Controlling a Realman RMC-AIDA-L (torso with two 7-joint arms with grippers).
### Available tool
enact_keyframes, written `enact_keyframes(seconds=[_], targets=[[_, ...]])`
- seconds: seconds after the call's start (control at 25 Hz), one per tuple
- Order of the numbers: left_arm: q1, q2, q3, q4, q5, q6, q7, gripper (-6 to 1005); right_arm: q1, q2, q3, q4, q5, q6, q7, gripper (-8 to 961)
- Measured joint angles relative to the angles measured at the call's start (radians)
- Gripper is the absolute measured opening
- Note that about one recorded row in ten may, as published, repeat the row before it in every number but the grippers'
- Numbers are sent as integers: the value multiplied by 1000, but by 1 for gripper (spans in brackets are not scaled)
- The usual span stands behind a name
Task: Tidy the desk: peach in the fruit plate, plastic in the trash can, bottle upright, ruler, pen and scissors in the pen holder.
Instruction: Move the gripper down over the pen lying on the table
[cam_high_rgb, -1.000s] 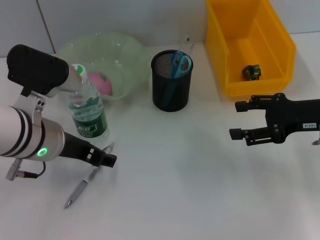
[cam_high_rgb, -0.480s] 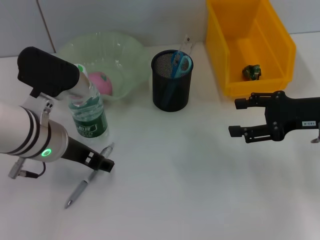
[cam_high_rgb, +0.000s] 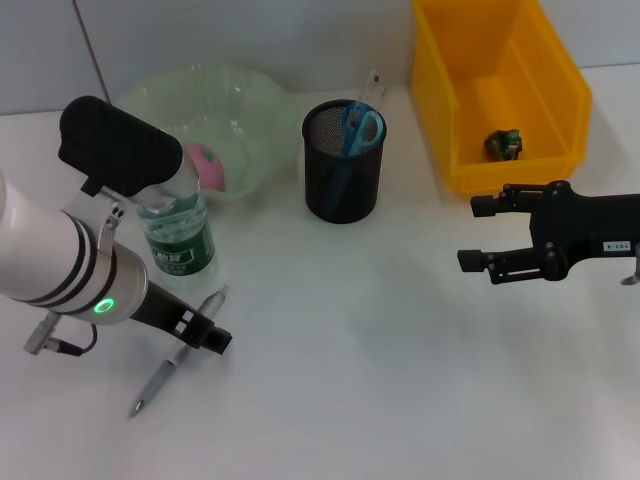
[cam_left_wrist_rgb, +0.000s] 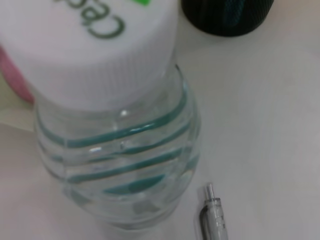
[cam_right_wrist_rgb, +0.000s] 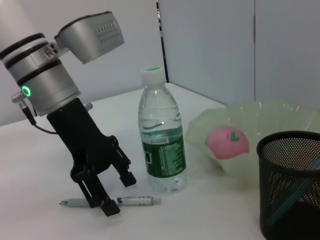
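Now the left gripper (cam_high_rgb: 208, 336) is hanging low over the white table (cam_high_rgb: 360, 380), right above the pen (cam_high_rgb: 175, 362). Its fingers are spread open and are holding nothing, as the right wrist view shows. The pen is lying flat on the table, near the front and on the left, and one finger tip looks like it is just touching it, though that is hard to tell. The bottle (cam_high_rgb: 178, 235) is standing upright just behind the gripper, with its white cap (cam_left_wrist_rgb: 87, 37) on. The peach (cam_high_rgb: 208, 166) is sitting in the pale green fruit plate (cam_high_rgb: 240, 100), at the far left. The black pen holder (cam_high_rgb: 342, 160) is standing in the middle at the far side, and the blue scissors (cam_high_rgb: 362, 128) and the clear ruler (cam_high_rgb: 373, 88) are poking out of it. The yellow trash can (cam_high_rgb: 545, 95) is sitting at the far right, with the crumpled plastic (cam_high_rgb: 503, 143) inside it. The right gripper (cam_high_rgb: 478, 236) is hanging open over the table on the right, near the trash can, and it is holding nothing.
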Motion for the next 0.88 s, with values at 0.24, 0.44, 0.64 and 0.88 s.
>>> enact_keyframes(seconds=[0.24,0.44,0.64,0.88], targets=[[-36,0,-1,-60,1,1,0,796,-2,1,0,4,0,8,-7,817],[-40,0,-6,-58,1,4,0,796,-2,1,0,6,2,9,-8,817],[-52,0,-7,-71,1,6,0,796,-2,1,0,6,2,17,-9,817],[-60,0,-1,-73,1,6,0,779,-2,1,0,6,3,20,-9,817]])
